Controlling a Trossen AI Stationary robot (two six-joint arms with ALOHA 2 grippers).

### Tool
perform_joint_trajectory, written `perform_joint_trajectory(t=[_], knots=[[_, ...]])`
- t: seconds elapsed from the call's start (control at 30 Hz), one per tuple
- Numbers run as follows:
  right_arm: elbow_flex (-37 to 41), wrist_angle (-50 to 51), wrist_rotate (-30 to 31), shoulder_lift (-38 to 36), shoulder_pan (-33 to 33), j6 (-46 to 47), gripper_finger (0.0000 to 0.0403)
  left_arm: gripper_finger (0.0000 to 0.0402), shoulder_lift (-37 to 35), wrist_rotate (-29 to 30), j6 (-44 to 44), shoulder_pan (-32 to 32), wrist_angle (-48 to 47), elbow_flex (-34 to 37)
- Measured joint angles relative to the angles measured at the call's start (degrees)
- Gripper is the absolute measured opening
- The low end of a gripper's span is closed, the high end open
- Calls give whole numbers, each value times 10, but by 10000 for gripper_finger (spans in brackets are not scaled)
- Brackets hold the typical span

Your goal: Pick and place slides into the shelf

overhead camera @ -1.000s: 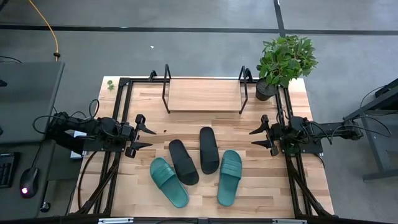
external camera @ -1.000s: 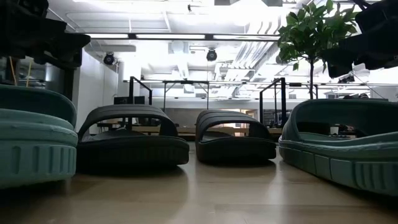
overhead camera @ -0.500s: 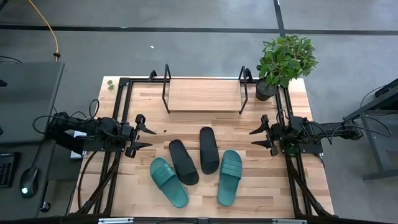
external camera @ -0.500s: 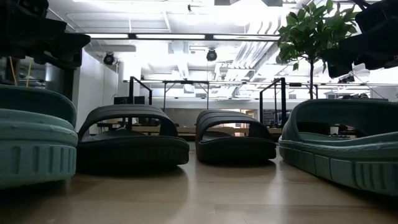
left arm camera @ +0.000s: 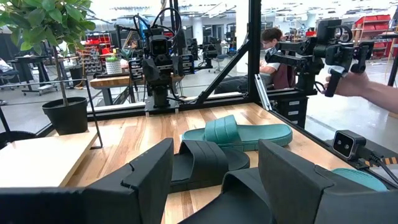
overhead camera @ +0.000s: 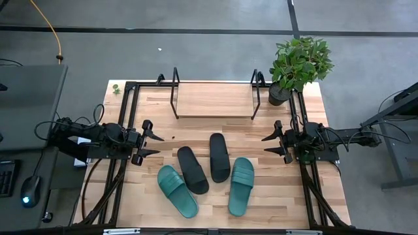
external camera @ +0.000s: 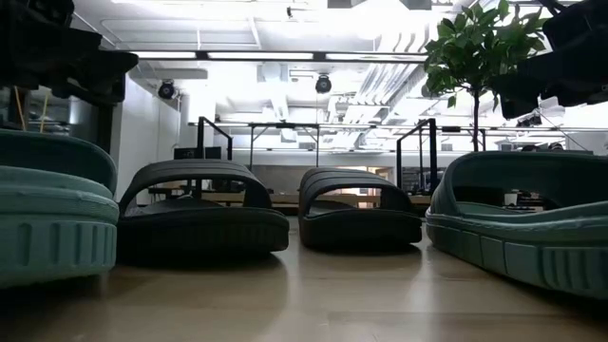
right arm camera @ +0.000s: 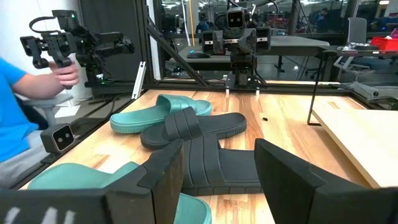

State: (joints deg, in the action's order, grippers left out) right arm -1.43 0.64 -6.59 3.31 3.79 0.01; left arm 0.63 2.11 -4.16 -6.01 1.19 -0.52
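High view: four slides lie on the table (overhead camera: 274,196) in the lower centre of the frame. Left teal slide (overhead camera: 177,190) and left black slide (overhead camera: 192,170) are angled, touching at their edges; right black slide (overhead camera: 219,157) sits upright just beside the right teal slide (overhead camera: 241,186). The shelf (overhead camera: 213,99) stands at upper centre, its board bare. Left gripper (overhead camera: 157,144) at mid-left, fingers spread, holding nothing. Right gripper (overhead camera: 267,143) at mid-right, fingers likewise spread, holding nothing. A potted plant (overhead camera: 297,65) sits at upper right.

Low view: both black slides in the centre, a teal slide at each frame edge.

Left wrist view: own fingers (left arm camera: 149,174) apart at the bottom; slides beyond; a person's hand (left arm camera: 348,84) at upper right grips a handle.

Right wrist view: own fingers (right arm camera: 283,174) apart; a person in a blue sleeve (right arm camera: 15,118) at left.
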Motion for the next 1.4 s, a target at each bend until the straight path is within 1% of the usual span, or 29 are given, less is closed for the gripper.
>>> perform_joint_trajectory(t=[0.1,0.27,0.43,0.57,0.73,0.9,0.97,1.03,1.17,1.27,1.33,1.4], knots=[[0,0,0,0,0,0,188,216,0,0,5,0,0,0],[0,0,0,0,0,0,188,216,0,0,45,0,0,0],[0,0,0,0,0,2,188,216,0,0,47,0,5,0],[0,0,0,0,0,36,188,216,0,0,55,0,2,0],[0,0,0,0,0,77,188,216,0,0,98,0,2,0],[0,0,0,0,0,76,188,216,0,0,147,0,0,0],[0,0,0,0,0,76,188,216,0,2,150,0,1,0],[0,0,0,0,0,76,188,216,0,15,150,0,2,0],[0,-1,0,0,0,90,188,216,0,60,150,0,11,0],[0,0,0,0,0,118,188,216,0,113,150,0,29,0],[0,0,0,0,0,115,188,216,0,157,145,0,51,0],[0,0,6,0,0,94,188,216,0,188,134,0,72,-2]])
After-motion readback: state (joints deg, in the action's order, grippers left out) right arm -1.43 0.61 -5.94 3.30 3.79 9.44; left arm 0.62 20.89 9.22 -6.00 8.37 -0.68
